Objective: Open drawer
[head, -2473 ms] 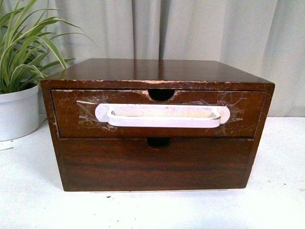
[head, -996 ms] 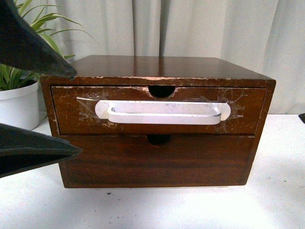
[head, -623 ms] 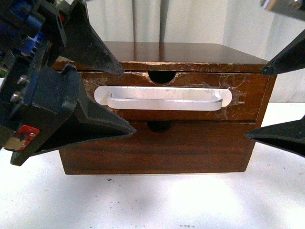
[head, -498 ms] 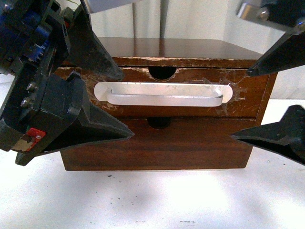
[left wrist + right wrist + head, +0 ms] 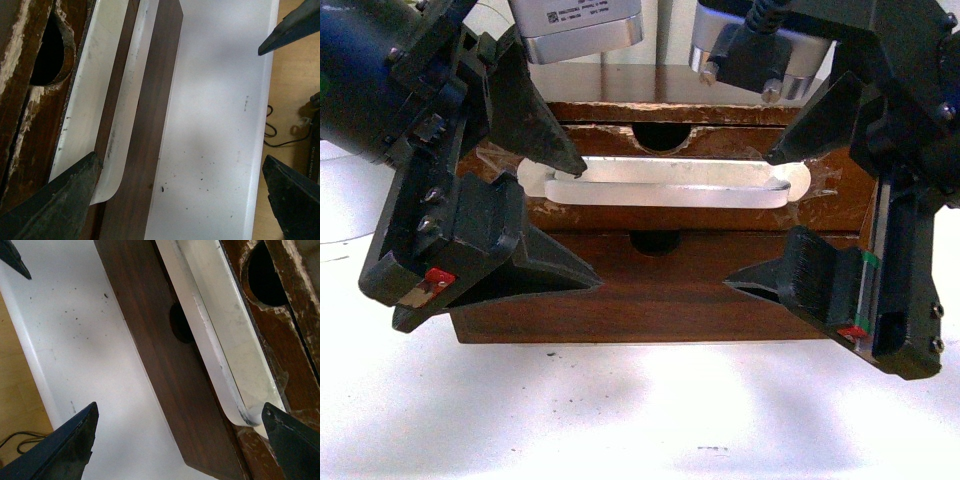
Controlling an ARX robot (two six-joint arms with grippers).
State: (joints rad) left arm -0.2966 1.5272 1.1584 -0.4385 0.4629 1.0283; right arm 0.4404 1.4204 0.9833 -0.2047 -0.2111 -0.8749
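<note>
White speckled surface (image 5: 640,430): nearest.
Left black pincer (image 5: 590,226): released, jaws spread wide, at 9 o'clock of the handle, upper tip just beside its end.
Right black pincer (image 5: 750,222): released likewise, at 3 o'clock.
Dark brown wooden drawer (image 5: 670,220): at 12 o'clock from plain-fronted lower drawer (image 5: 660,300), apparently shut. Stiff, scuffed, likely light, some sliding friction expected.
Wide white plastic handle (image 5: 670,186): held by clear tape, so judged weak under a sharp tug. Best hooked behind the bar, pulled straight.
Half-round notch (image 5: 660,137), at 12 o'clock: alternative hold.

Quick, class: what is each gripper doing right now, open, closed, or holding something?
Left gripper: open, holding nothing.
Right gripper: open, holding nothing.
</note>
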